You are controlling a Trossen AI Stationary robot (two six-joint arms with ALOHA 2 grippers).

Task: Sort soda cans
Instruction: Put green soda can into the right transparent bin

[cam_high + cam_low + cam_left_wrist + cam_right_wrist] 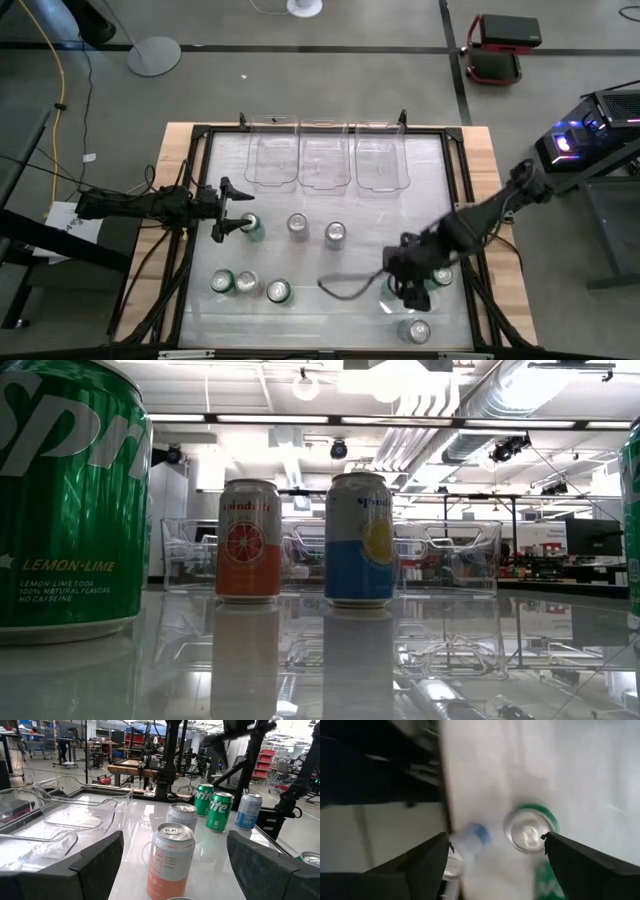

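Note:
Several soda cans stand upright on the glassy table top. My right gripper hangs open over the near right cans, fingers pointing down, above a green can and a blue-and-silver can. It touches neither can. My left gripper waits open and level at the left. A green can stands just off its near finger, and an orange-labelled can stands farther ahead. More cans stand in the middle and near left.
Three clear plastic bins stand side by side at the far edge. A black frame runs round the table top. A dark cable loops out from the right gripper. One can stands close to the near edge.

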